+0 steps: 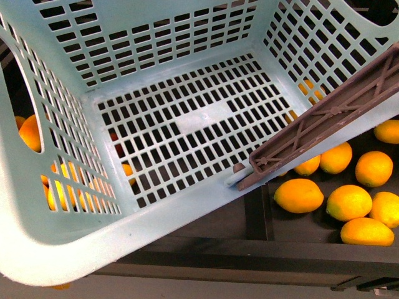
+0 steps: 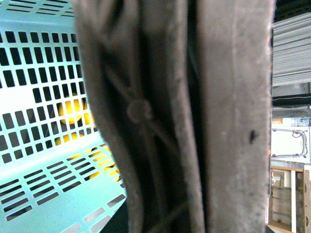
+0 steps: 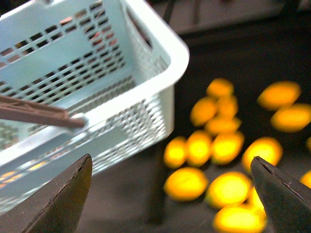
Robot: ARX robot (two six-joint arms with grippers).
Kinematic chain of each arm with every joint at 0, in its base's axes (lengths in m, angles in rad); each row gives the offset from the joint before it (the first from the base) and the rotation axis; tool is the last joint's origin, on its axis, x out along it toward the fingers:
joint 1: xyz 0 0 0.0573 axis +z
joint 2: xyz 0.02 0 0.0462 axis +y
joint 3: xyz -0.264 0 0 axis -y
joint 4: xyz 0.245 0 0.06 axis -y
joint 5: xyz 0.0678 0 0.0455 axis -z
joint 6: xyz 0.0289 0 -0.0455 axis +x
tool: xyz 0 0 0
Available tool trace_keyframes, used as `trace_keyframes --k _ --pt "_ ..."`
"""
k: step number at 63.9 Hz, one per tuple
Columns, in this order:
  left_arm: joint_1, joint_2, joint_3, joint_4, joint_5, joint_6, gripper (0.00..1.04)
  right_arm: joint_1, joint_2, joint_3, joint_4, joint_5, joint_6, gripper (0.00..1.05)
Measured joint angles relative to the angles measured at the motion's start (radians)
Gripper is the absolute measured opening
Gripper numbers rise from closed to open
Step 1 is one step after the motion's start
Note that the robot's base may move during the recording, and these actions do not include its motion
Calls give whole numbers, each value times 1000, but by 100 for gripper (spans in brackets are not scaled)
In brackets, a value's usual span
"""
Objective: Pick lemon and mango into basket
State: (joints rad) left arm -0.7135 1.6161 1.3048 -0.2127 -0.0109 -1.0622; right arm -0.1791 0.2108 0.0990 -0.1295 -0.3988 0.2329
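Hovering over lemons (image 3: 184, 183) beside tilted basket (image 3: 146, 91), right claw (image 3: 170, 159) empty, spread wide apart; left claw unseen, cannot tell its state.

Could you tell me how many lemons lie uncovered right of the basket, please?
8: one lemon by the picture's edge, three beside the handle, four nearer the robot, all right of the basket. More show through its walls; some may be hidden.

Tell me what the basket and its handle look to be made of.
The basket looks like light aqua moulded plastic, smooth, slightly glossy: slotted walls, rounded rim. The handle is probably rigid brown plastic, matte, with moulded cross-ribs.
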Motion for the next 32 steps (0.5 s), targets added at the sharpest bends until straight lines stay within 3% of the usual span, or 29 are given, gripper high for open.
trace_keyframes --k 4,10,17,32 --pt "-2 -1 0 0 2 3 15 -122 170 41 58 -159 113 96" --pt "-2 -1 0 0 11 0 15 -235 393 115 185 -243 155 96" --pt "0 -2 0 0 -1 3 15 -317 789 298 354 -139 118 96" --pt "0 -2 0 0 3 3 15 -284 1375 596 472 28 4 96"
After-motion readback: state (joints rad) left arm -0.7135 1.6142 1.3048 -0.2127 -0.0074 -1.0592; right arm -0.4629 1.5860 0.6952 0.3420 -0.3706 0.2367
